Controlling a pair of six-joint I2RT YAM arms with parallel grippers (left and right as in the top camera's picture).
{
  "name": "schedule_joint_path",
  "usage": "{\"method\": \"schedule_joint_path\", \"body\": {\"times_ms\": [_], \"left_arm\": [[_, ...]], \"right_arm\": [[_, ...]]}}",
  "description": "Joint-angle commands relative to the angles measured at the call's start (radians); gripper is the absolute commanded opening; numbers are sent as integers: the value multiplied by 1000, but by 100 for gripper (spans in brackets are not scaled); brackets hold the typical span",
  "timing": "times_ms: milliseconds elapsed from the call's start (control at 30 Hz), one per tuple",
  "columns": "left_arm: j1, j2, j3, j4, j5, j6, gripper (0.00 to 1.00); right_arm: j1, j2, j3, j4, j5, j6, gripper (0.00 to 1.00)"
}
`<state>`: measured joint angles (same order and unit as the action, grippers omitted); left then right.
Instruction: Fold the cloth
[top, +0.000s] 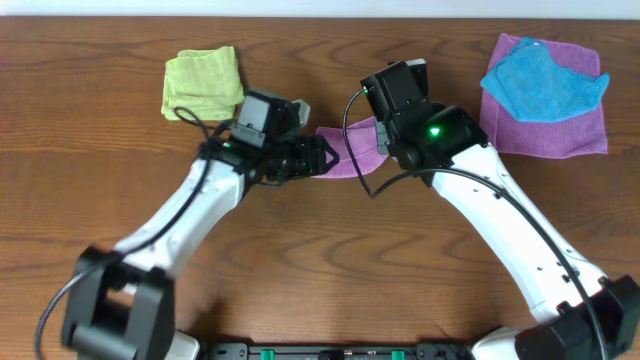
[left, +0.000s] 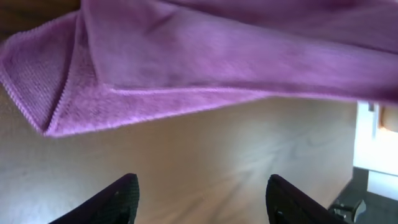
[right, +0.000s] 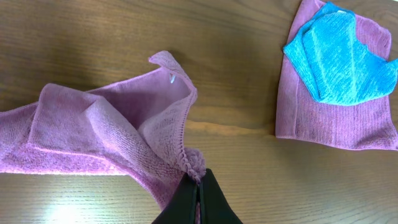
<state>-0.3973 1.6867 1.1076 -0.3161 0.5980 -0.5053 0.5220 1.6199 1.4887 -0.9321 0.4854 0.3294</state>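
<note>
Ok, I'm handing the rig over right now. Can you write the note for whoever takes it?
Left gripper: open, nothing between its fingers, facing the edge of the mauve cloth just ahead.
Right gripper: shut on a bunched edge of that cloth.
Mauve cloth: mid-table between the arms, crumpled and partly doubled over, not a neat square.
Others: green cloth back left; blue cloth lying on a second mauve cloth back right.
Done: a rough fold begun. Left: flatten, finish folding, release.

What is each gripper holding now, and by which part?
The right gripper pinches the mauve cloth at a bunched bit of its edge. The left gripper is open and holds nothing.
</note>
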Motion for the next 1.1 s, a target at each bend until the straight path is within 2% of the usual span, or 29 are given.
{"method": "schedule_joint_path", "body": {"times_ms": [0,267,467,767,1067], "left_arm": [[6,104,-11,32,-3,-19,64],[-7,214,-11,200,21,-128,64],[-10,233,-11,238,-33,-138,59],[-10,289,-11,242,-70,-169,60],[-10,316,-11,361,-90,-248,59]], "right_arm": [[8,-21,23,-4,8,6,2],[8,-21,23,-6,8,-13,1],[8,-21,23,-5,8,-17,1],[8,-21,23,-5,8,-24,1],[8,-21,23,-5,8,-48,1]]}}
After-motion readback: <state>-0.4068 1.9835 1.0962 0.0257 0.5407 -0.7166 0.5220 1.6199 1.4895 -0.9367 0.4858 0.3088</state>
